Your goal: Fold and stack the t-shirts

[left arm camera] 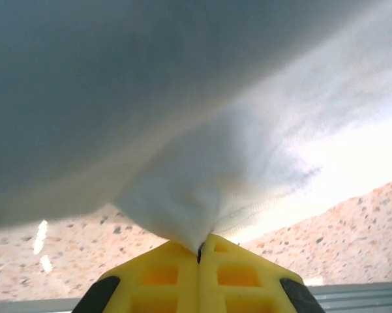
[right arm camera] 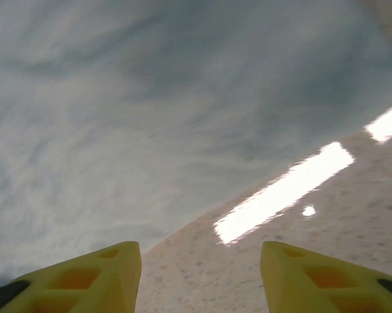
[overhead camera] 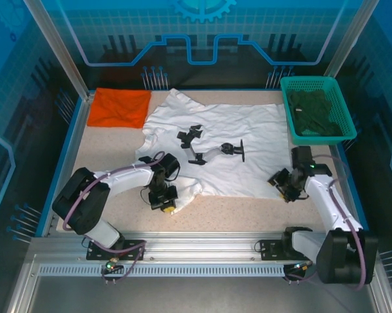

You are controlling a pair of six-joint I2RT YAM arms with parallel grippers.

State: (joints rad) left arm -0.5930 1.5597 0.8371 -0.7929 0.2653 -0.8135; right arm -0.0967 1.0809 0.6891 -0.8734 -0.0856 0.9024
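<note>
The orange t-shirt (overhead camera: pixel 120 107) lies as a flat, squared packet at about 10 o'clock on the desk (overhead camera: pixel 104 156), so I judge that half of the task done. The white t-shirt (overhead camera: pixel 248 150) is spread open across the middle, black marks up and sleeves out, with no fold in its body yet.

The left tool (overhead camera: pixel 164 203) sits at the shirt's 7 o'clock corner. In the left wrist view its yellow fingers (left arm camera: pixel 163 277) are pressed together on a pinch of white cloth, which rises in a tent from the grip. The right tool (overhead camera: pixel 286 189) is at the shirt's 4 o'clock corner with its jaws apart and holding nothing. From its wrist camera the hem runs slantwise just ahead of the gap, cloth toward 10 o'clock and bare desk toward 3.

A green basket (overhead camera: pixel 310 79) at 2 o'clock holds a dark green cloth (overhead camera: pixel 316 114).

What is left, as I read it: the right-hand grip, every fold of the white shirt, then the stacking of the two shirts.
</note>
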